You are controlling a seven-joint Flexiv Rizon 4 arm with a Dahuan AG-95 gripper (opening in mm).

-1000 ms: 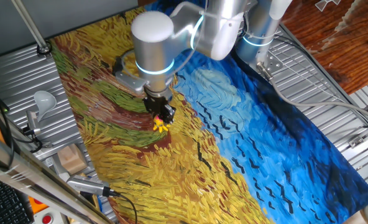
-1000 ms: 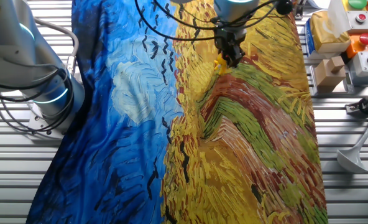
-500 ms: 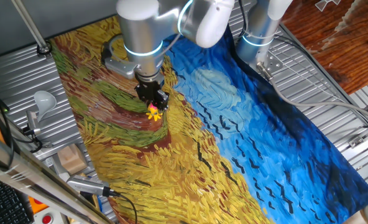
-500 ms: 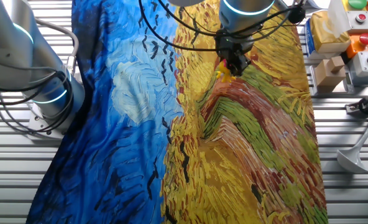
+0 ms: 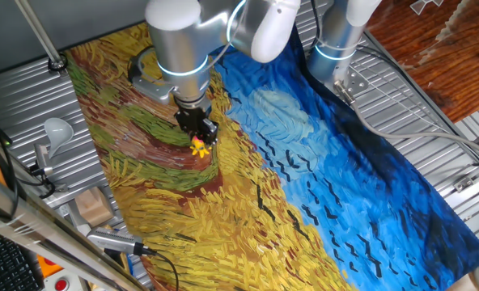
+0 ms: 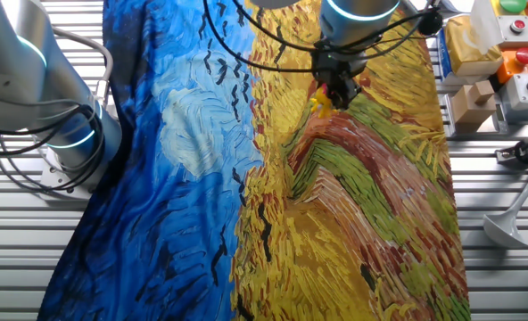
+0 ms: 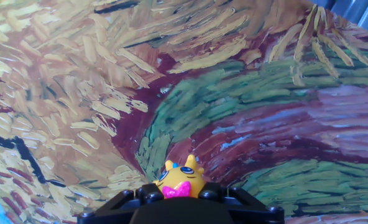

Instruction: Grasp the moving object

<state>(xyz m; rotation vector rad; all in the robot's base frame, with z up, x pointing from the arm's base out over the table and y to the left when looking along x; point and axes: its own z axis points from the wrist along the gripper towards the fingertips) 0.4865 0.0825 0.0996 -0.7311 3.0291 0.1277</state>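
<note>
— Right, what is the end effector doing?

— It points straight down over the printed cloth, black fingers drawn close together on the yellow toy. In the hand view the toy sits right at the dark finger housing, pinched from both sides. The other fixed view shows the same toy at the end effector tips, over the boundary between ochre and reddish-brown strokes.

— Material and shape of the toy?

— Glossy, moulded, rounded body with short pointed lobes on top, small dark eye marks, and a pink piece at the front. It is held clear above the cloth, not touching it.

— The cloth?

— Soft fabric, slightly rumpled, printed with thick brushwork: yellow, green and maroon on one half, blue with black bird marks on the other. It covers a desk of ribbed metal slats.

— Any containers?

— None that I can confirm. At the desk edge lie a pale wooden block and a white spoon-shaped piece; a box with coloured buttons stands at the far corner.
</note>
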